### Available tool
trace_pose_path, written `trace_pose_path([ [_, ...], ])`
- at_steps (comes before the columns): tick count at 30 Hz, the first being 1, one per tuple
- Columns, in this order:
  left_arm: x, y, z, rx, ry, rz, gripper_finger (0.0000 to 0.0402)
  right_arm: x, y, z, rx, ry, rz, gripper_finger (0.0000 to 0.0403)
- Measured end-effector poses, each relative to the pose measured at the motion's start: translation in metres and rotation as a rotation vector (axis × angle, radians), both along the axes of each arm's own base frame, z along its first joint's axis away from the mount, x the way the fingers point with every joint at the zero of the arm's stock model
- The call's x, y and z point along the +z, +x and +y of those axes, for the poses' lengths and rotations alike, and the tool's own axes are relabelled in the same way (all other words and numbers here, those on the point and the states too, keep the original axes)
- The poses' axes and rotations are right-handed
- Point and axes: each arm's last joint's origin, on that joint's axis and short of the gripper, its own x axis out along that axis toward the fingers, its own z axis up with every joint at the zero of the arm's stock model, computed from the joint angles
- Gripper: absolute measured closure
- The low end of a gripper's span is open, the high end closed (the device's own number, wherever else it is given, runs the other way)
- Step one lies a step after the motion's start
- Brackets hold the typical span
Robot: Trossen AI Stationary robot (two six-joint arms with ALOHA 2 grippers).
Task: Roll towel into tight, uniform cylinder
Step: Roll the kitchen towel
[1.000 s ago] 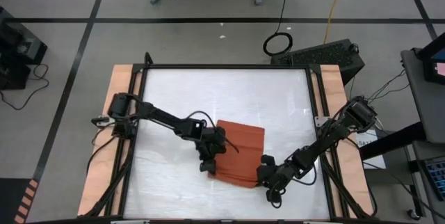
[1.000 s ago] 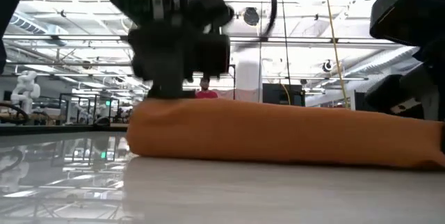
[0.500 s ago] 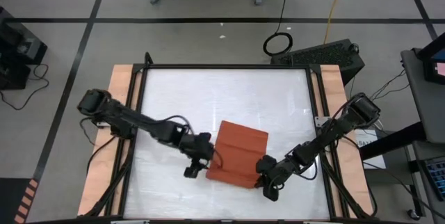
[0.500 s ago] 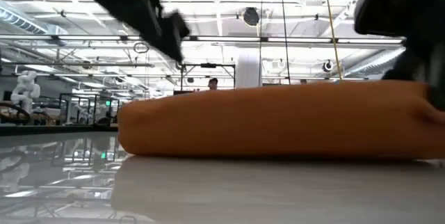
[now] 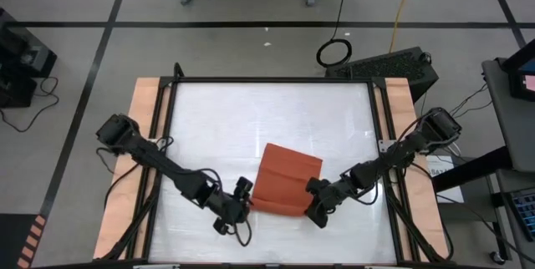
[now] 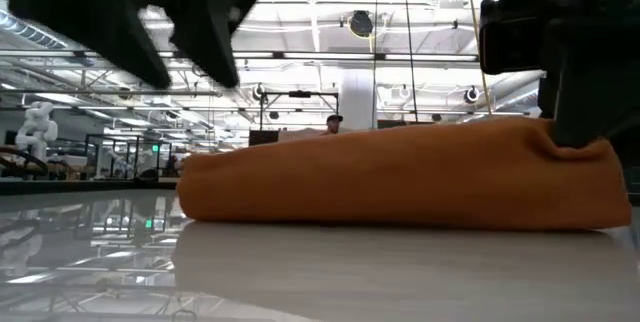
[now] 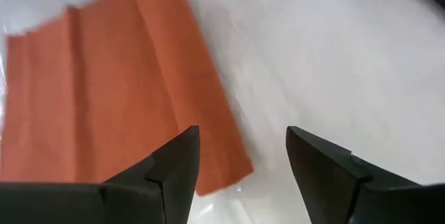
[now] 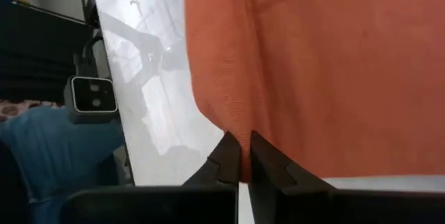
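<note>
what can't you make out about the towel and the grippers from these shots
- Towel roll tightness: in the high view its layers cannot be counted; the low view shows only one long side.
- Towel's far edge: cut off by the frame in the right wrist view.
- Left gripper, open beside the towel: blurred in the low view.
- Right gripper, shut on a pinch of towel: the cloth thickness between its fingers is hidden.

a glossy white table (image 5: 217, 127), framed by a dark metal border with bare wooden strips along its left and right sides, reflects the ceiling lights overhead. a folded rust-orange towel (image 5: 284, 180) lies directly on it, near the middle and slightly right of centre, its layers flattened into a low, thick bundle (image 6: 400, 177) with one corner pinched up into a small ridge (image 8: 233, 123). the surrounding tabletop shines around the cloth.
</note>
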Motion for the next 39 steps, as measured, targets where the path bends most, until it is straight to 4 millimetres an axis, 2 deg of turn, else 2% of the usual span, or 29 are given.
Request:
trace_pose_path([
  [4,-0.02,0.006,-0.004,0.005,0.032,0.027,0.0182,-0.001,0.0,-0.001,-0.015,0.027,0.029,0.0401],
  [13,-0.045,0.017,-0.007,0.072,0.116,-0.009,0.0182,-0.001,0.0,-0.002,-0.041,0.045,0.048,0.0401],
  [18,-0.062,0.022,-0.002,0.08,0.131,0.04,0.0182,-0.001,0.0,-0.002,-0.054,0.057,0.056,0.0399],
  [26,-0.069,0.031,0.007,0.103,0.058,0.066,0.0189,-0.001,0.0,-0.002,-0.061,0.063,0.059,0.0373],
  [30,-0.069,0.037,0.015,0.089,-0.011,0.085,0.0234,0.002,0.001,0.001,-0.011,0.046,0.001,0.0336],
  [36,-0.069,0.043,0.025,0.059,-0.079,0.11,0.0363,0.008,-0.003,0.005,0.086,-0.014,-0.059,0.0237],
  [39,-0.069,0.045,0.027,0.042,-0.095,0.107,0.0384,0.018,-0.009,0.006,0.138,-0.049,-0.104,0.0198],
])
